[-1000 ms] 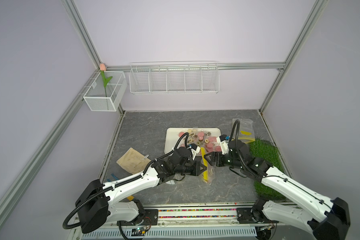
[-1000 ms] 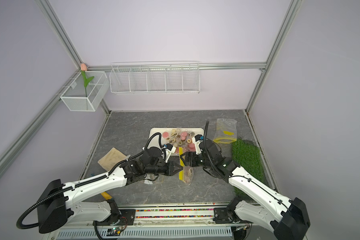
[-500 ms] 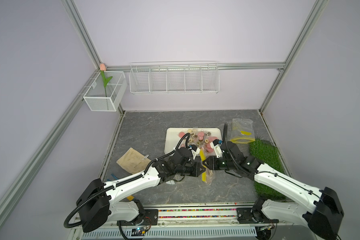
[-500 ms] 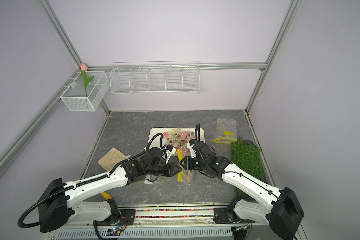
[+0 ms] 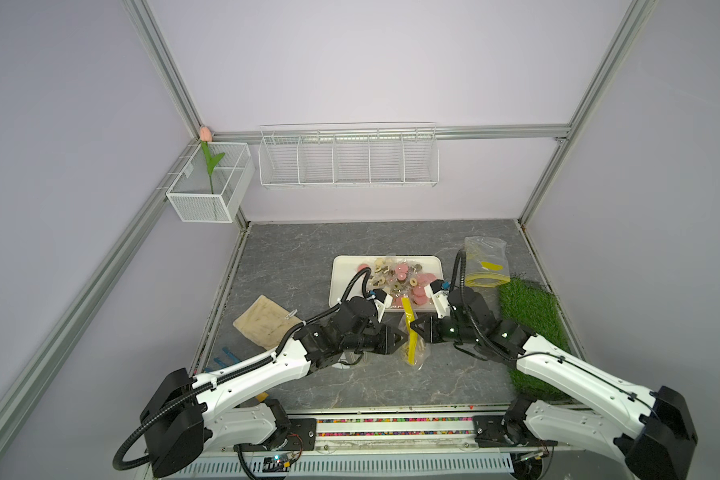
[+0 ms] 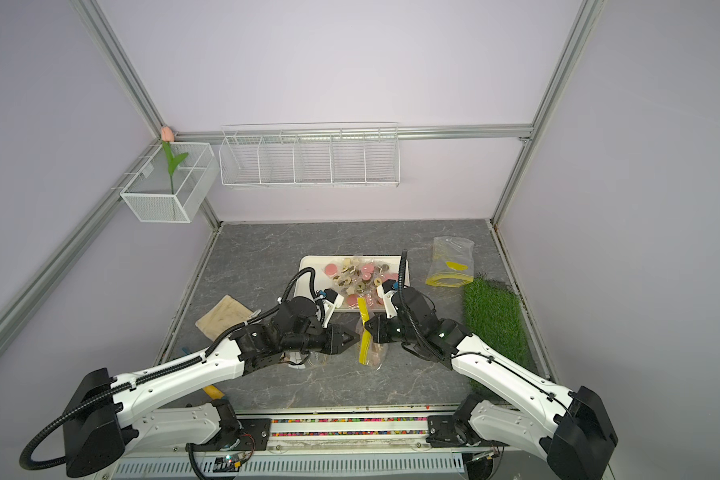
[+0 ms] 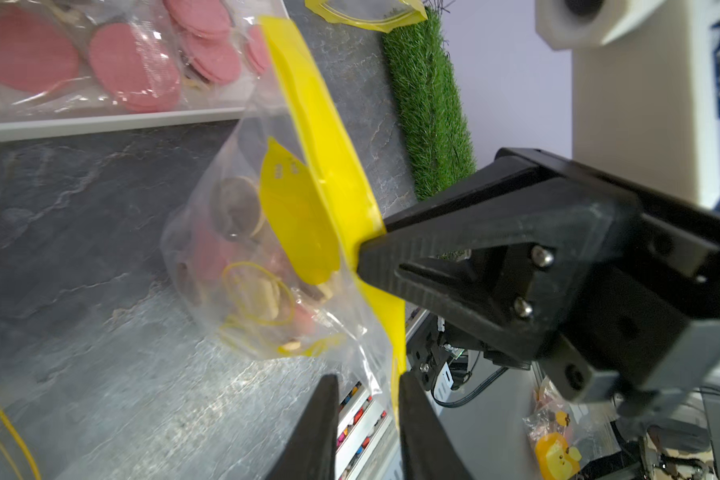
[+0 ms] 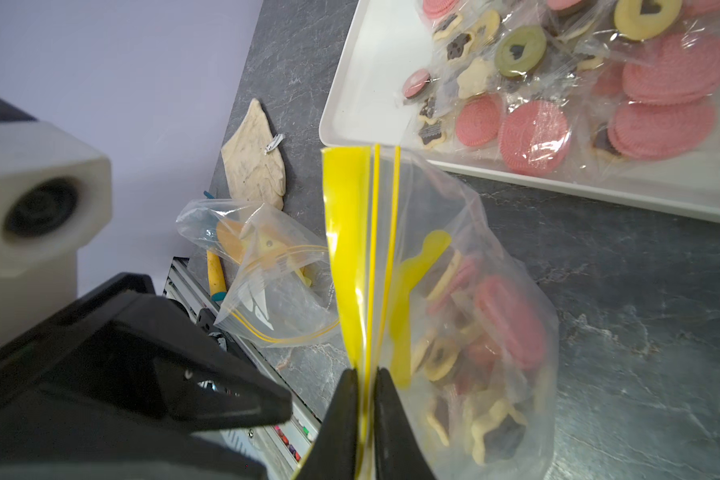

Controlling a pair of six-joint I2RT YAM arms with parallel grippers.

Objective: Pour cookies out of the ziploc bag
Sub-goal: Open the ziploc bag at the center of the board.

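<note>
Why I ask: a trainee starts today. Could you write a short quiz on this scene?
1. True or false: the right gripper has its fingers shut on the ziploc bag at its yellow strip.
2. The poured-out cookies lie on: A) wire basket B) white tray C) grass mat.
3. Short answer: is the held bag empty?
Key: 1 true; 2 B; 3 no, cookies are inside it.
</note>
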